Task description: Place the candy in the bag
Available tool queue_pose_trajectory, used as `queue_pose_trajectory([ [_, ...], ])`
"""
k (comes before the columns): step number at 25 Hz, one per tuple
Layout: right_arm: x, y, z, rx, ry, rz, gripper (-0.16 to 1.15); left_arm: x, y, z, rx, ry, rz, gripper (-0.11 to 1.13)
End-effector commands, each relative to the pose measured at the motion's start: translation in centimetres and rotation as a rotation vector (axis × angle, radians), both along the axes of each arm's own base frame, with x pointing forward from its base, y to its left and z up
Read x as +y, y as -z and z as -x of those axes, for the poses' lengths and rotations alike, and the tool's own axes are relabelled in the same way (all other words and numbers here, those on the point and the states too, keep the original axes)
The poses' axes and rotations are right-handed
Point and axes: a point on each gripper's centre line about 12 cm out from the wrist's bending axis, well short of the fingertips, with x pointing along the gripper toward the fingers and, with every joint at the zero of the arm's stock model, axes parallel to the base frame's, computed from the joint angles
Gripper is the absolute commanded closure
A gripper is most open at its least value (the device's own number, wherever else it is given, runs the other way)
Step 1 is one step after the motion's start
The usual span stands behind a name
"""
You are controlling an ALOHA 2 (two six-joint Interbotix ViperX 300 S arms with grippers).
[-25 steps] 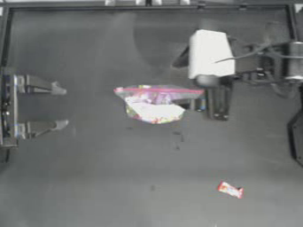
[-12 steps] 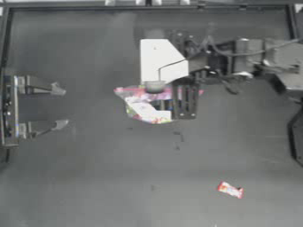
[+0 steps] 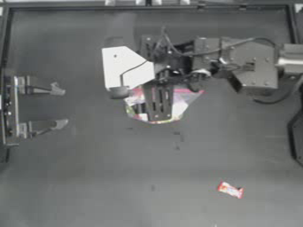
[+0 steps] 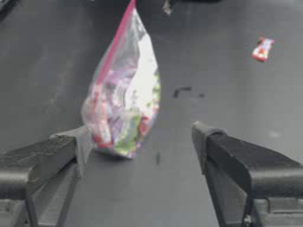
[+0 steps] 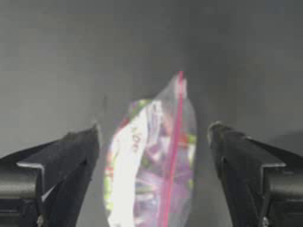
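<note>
The bag (image 3: 184,100), clear plastic with a pink strip and colourful sweets inside, sits near the table's middle. My right gripper (image 3: 156,104) hangs directly over it and hides much of it from above. In the right wrist view the right gripper (image 5: 154,135) is open, a jaw on each side of the bag (image 5: 155,170), not touching it. The candy (image 3: 230,189), a small red-orange wrapped sweet, lies alone toward the front right. My left gripper (image 3: 58,107) is parked open at the left edge; its wrist view shows the bag (image 4: 125,99) and the candy (image 4: 262,48) beyond.
The right arm (image 3: 254,64) stretches from the right edge across the table's upper middle. Small dark specks (image 3: 176,139) mark the dark table just in front of the bag.
The right arm has swept leftward from the bag's right side to directly over it. The bag, the candy and the left arm have stayed put.
</note>
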Motion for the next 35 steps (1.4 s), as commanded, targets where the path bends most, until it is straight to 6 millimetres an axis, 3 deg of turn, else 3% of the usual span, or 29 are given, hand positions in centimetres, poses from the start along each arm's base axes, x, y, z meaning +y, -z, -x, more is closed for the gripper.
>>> queue_pose_trajectory([
  [1, -0.8, -1.4, -0.6, -0.037, 0.004, -0.001, -0.02, 0.0, -0.5, 0.0, -0.018, -0.002, -0.002, 0.04],
  [18, -1.9, 1.0, -3.5, 0.003, -0.026, -0.009, -0.01, 0.0, -0.6, 0.3, -0.032, -0.004, -0.004, 0.04],
  [35, -2.5, 3.0, -4.2, 0.045, -0.024, -0.002, -0.01, 0.0, -0.5, 0.4, -0.030, -0.005, -0.005, 0.04],
])
